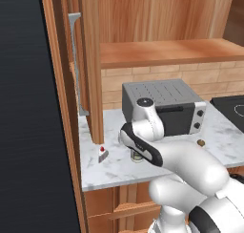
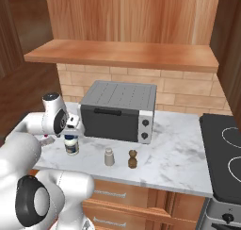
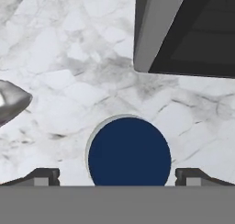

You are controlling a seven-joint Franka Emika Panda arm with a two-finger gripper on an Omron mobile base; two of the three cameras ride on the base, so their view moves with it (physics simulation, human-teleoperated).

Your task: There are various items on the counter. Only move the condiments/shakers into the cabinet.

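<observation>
In the hand view the white jar's dark blue lid (image 3: 129,152) lies straight below, centred between the two fingertips (image 3: 46,176) of my open gripper (image 3: 118,177). From the right base view the gripper (image 2: 71,134) hangs just over the jar (image 2: 71,146), in front of the toaster oven's left corner. A light-grey shaker (image 2: 109,157) and a brown pepper mill (image 2: 132,159) stand to the jar's right on the marbled counter (image 2: 174,163). The red-topped wedge (image 1: 101,154) sits left of the jar (image 1: 137,156). The cabinet's plank shelf (image 1: 167,53) is above.
The dark grey toaster oven (image 2: 117,111) stands close behind the jar, its corner (image 3: 183,30) near the hand. A stovetop (image 2: 226,149) is at the right. A pale grey shape (image 3: 11,101) pokes in at the hand view's left edge; I cannot tell what it is.
</observation>
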